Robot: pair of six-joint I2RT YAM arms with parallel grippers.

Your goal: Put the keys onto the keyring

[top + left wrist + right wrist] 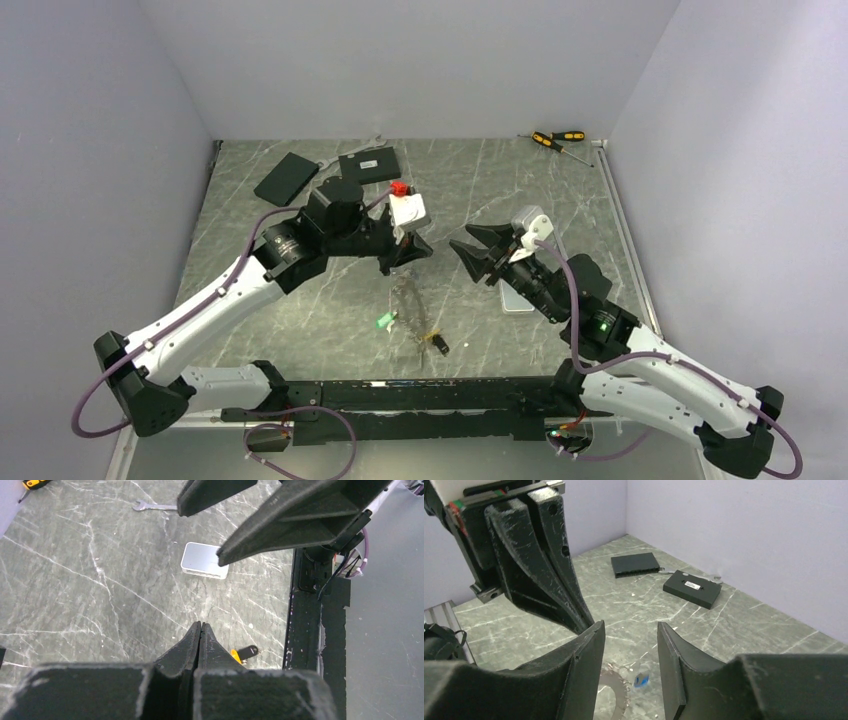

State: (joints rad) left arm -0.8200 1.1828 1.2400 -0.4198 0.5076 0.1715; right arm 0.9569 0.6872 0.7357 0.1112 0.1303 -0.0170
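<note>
The keyring (410,308), a dark grey toothed ring, lies on the table between the arms. It shows blurred in the right wrist view (613,687). A green-tagged key (383,321) lies at its left. A yellow-and-black key (437,345) lies at its near end and also shows in the left wrist view (244,654). A blue-tagged key (641,680) lies beside the ring. My left gripper (424,250) is shut with nothing seen in it, above the ring's far end (201,626). My right gripper (463,242) is open and empty (629,632), facing the left gripper across a small gap.
A phone (204,560) lies under the right arm. Two flat black boxes (635,564) (691,587) and a wrench (150,506) lie at the back left. Yellow-and-black screwdrivers (556,140) lie at the back right. A black rail (400,395) runs along the near edge.
</note>
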